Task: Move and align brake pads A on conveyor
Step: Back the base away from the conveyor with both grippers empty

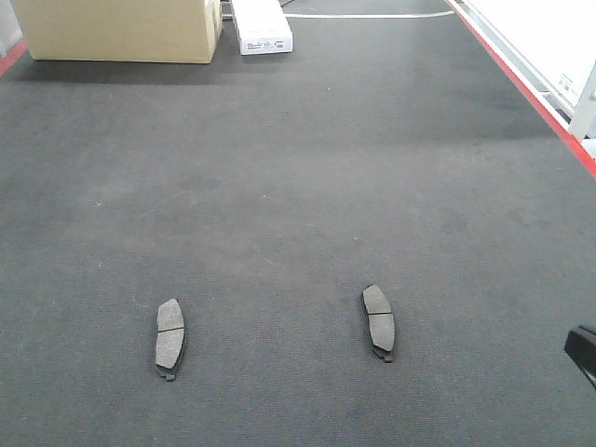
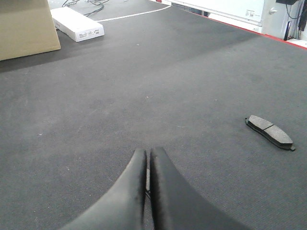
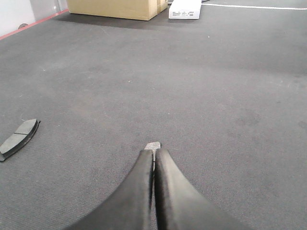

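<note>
Dark grey-black felt-like conveyor (image 1: pixel 298 186): a wide flat belt that fills all my views, with a red metal edge (image 1: pixel 526 86) along its right side.
Big tan cardboard box (image 1: pixel 121 28): my landmark, standing at the far end of the belt, left of centre.
Long white carton (image 1: pixel 261 26): just beside the box, on its right.
Flat curved-oblong dark grey left brake pad (image 1: pixel 169 338): lying friction face up on the conveyor with its centre groove showing, well apart from the box, at the opposite end and roughly in line with it.
Dark grey curved-oblong right brake pad (image 1: pixel 378 321): at that same end, well apart from the box and further right than the carton.
Black left gripper (image 2: pixel 147 152): jaws pressed together with only a thin slit between them; the box is far ahead to its left.
Black right gripper (image 3: pixel 154 152): jaws closed tight, with a pale grey grainy sliver (image 3: pixel 153 144) poking out at the tips — I cannot tell what it is.
</note>
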Robot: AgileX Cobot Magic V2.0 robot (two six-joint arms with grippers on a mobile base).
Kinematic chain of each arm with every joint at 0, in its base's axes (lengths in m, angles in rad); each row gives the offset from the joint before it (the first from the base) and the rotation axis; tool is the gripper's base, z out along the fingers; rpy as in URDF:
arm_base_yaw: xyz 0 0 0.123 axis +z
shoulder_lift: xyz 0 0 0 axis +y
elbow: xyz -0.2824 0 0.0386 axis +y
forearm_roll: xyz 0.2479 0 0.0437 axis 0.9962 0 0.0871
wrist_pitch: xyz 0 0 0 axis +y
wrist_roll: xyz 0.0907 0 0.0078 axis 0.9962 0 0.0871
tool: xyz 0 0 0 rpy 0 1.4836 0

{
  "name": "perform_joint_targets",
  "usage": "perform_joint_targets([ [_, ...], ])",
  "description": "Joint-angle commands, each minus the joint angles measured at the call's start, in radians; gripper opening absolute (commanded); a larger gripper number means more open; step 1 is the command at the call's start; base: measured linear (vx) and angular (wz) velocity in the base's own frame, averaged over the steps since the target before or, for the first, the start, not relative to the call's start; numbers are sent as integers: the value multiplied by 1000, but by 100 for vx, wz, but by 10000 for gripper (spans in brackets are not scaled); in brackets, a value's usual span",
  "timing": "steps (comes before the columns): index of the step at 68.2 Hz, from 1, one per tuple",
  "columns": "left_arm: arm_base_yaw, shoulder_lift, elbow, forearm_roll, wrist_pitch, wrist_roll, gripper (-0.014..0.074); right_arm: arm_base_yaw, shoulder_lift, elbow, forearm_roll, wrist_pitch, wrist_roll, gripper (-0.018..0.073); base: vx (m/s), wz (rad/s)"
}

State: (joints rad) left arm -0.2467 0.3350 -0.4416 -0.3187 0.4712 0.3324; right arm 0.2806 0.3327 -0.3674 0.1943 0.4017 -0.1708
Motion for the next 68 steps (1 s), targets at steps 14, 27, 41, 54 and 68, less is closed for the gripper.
perform_joint_targets([
  [14, -4, 9, -25, -12, -67, -11, -7, -4, 9, -24, 2, -76, -3, -6, 0, 0],
  [27, -4, 9, -25, -12, -67, -11, -7, -4, 9, -24, 2, -76, -3, -6, 0, 0],
  [41, -4, 9, -25, -12, -67, -11, -7, -4, 9, -24, 2, -76, -3, -6, 0, 0],
  [54, -4, 9, -25, -12, -67, -11, -7, -4, 9, -24, 2, -76, -3, -6, -8, 4],
  [68, -4, 9, -25, -12, -67, -11, -7, -4, 9, -24, 2, -76, -3, -6, -16, 13],
])
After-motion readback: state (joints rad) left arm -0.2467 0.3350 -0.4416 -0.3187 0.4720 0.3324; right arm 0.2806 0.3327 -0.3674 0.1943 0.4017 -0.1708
